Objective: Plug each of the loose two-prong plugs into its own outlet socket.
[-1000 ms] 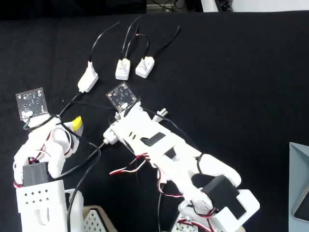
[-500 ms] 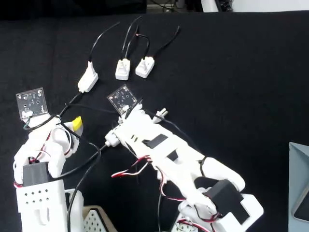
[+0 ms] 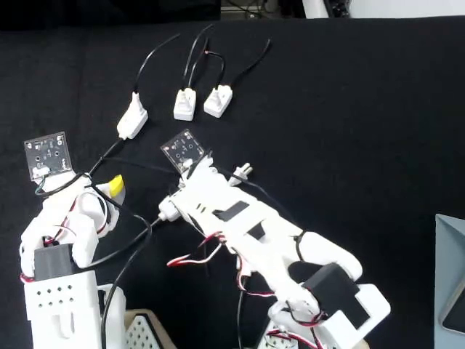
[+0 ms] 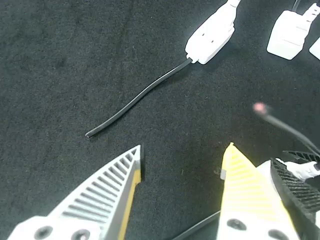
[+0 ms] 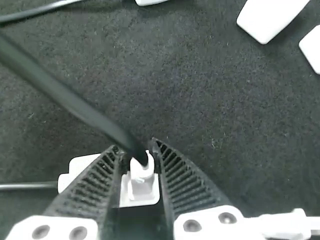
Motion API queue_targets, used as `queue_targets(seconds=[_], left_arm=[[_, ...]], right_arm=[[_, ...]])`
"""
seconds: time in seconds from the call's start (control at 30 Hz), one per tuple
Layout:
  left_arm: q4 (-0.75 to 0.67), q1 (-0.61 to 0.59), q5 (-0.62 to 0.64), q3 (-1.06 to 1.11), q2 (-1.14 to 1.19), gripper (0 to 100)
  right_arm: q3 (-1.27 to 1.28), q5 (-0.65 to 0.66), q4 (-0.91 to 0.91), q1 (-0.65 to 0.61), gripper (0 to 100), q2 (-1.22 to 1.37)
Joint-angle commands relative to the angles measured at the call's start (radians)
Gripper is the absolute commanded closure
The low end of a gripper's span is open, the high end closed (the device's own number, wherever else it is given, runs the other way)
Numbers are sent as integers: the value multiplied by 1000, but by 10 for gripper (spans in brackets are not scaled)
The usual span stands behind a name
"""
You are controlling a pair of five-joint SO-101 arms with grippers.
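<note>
Black cloth (image 3: 363,109) covers the whole table. Farthest left is the left arm's wrist camera board (image 3: 47,154), mounted on the arm. Just right of it and nearer the robot, the left gripper (image 3: 110,187) hangs with its jaws spread wide and nothing between them. Next comes a long white outlet socket with a plug (image 3: 133,116) in its far end, its black cord (image 4: 140,97) trailing back toward that gripper and ending free on the cloth.

Toward the middle sits the right arm's wrist camera board (image 3: 183,145), turned at an angle. Beyond it a short white outlet socket and its twin (image 3: 218,100), each with a plug already in it, lie side by side, well apart from either board. The right gripper (image 5: 136,150) is at a white outlet socket on the cloth, clamped tight on a small white held plug (image 5: 140,190) at its cord end, with the thick black lead (image 5: 60,90) rising out between the jaws. The prongs are hidden, so I cannot tell whether they have met the holes.

The main risk, as I judge it, is misalignment. The socket looks unfastened, so a push with the prongs off the holes would likely slide or tip it instead of seating the plug. The stiff lead could also twist the plug in the jaws, and the cables draped near the left arm could snag
</note>
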Motion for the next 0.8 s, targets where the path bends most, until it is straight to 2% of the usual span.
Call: queue_targets(seconds=[0.0, 0.2, 0.37, 0.47, 0.6, 0.77], left_arm=[[-20, -7, 12, -4, -11, 740], [-20, -7, 12, -4, -11, 740], [-20, -7, 12, -4, -11, 740], [-20, -7, 12, -4, -11, 740], [-20, -7, 11, -4, -11, 740], [-20, -7, 9, -2, -11, 740]], right_arm=[[-61, 43, 163, -15, 987, -5], [-124, 74, 212, -15, 980, 53], [-157, 68, 302, -15, 871, 15], [-182, 66, 370, -15, 878, -45], [-177, 11, 379, -15, 881, -119], [-150, 3, 379, -15, 881, -160]])
